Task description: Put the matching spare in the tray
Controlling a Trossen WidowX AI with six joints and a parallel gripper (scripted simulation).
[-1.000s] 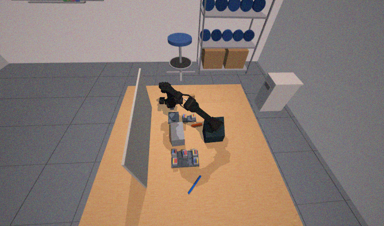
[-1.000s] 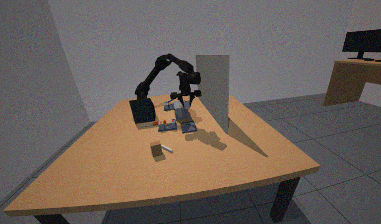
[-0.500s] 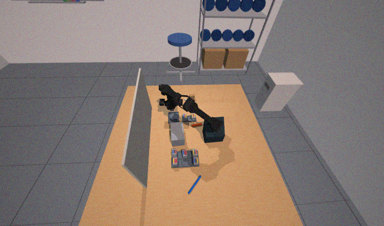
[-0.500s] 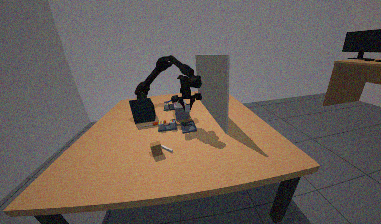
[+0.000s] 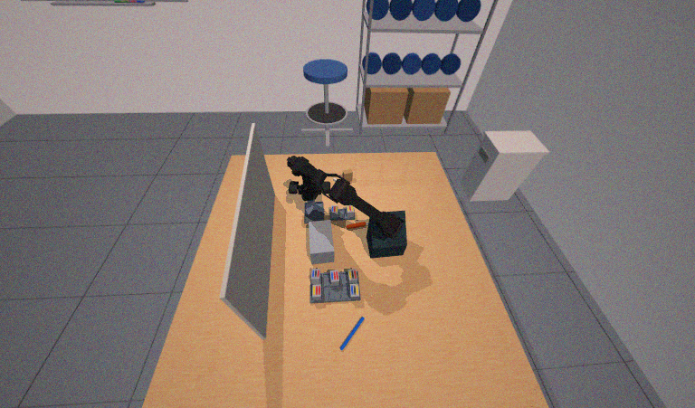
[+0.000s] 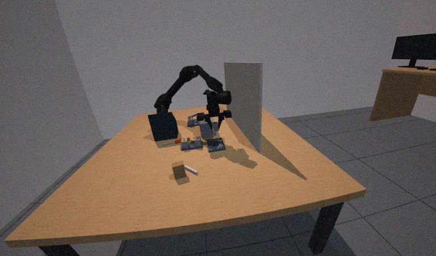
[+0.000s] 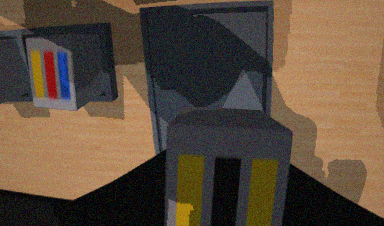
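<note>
Grey spare [image 7: 227, 171], striped yellow-black-yellow, is clamped in the gripper [image 7: 227, 206] above the tray [image 7: 210, 61].

Top view: I look down steeply from high, far out, most of table [image 5: 461, 306] in frame, back wall and shelf rack [image 5: 365, 50] along upper edge. Exterior view: I sit low off opposite table [image 6: 96, 201] end, facing arm, mid-distance. Wrist view: close, straight down on tray [image 7: 155, 106], frame centre. All share tray [image 5: 313, 212].
</note>
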